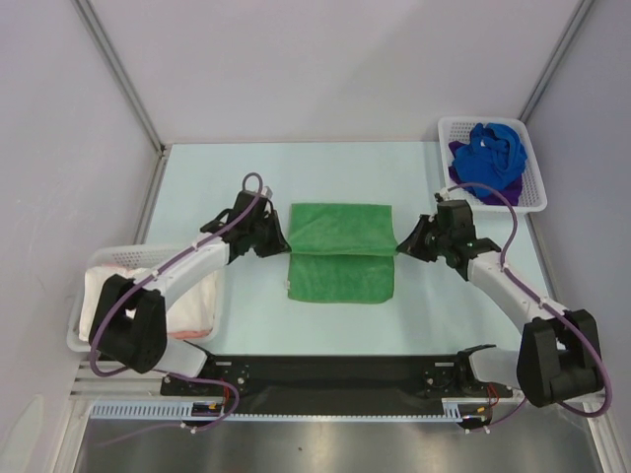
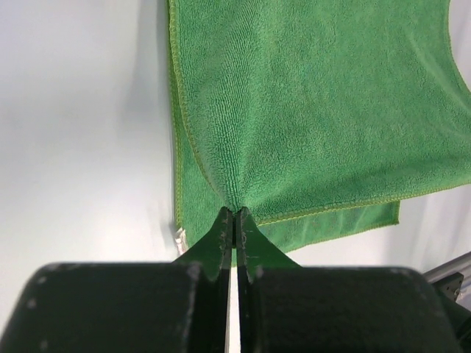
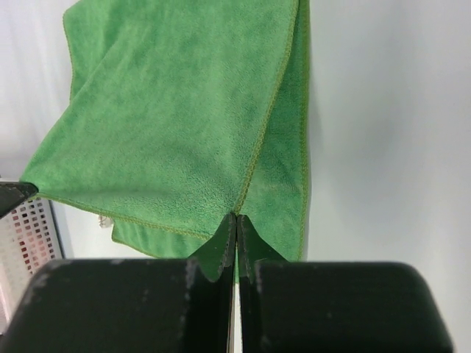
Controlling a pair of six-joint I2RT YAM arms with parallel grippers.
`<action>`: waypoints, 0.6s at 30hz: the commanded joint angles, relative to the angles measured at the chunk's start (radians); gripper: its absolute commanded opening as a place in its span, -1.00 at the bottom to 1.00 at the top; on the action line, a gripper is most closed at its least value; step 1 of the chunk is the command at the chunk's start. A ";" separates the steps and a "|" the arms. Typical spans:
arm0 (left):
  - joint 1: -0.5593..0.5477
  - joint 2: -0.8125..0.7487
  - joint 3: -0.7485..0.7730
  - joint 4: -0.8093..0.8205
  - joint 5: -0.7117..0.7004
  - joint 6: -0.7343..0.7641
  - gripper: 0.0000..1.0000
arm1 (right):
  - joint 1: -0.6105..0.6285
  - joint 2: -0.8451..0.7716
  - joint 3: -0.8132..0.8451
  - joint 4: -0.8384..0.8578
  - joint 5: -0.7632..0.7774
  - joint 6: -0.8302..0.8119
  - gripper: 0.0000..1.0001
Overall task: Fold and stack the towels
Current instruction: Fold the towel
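The main risk was an uneven fold: if one arm carried its corner further than the other, or let go first, the top layer of the green towel (image 1: 340,252) would land skewed over the lower layer and the edges would not meet. A thin pinch could also slip off the hem. The towel lay in the middle of the table (image 1: 296,168), between the two arms, partly doubled over itself. The left gripper (image 2: 234,220) was closed tight on the left corner of the upper layer, and the right gripper (image 3: 235,224) was likewise clamped on the right corner. More towels (image 1: 490,156) sat bunched in the white basket (image 1: 532,197) at the far right.
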 commanded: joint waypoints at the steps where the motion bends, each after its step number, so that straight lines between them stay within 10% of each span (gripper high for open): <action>1: -0.011 -0.060 -0.031 -0.002 0.008 0.014 -0.99 | 0.014 -0.045 -0.024 -0.006 0.006 0.014 -1.00; 18: -0.029 -0.152 -0.122 -0.016 0.011 0.026 -0.99 | 0.068 -0.160 -0.089 -0.046 0.042 0.045 -1.00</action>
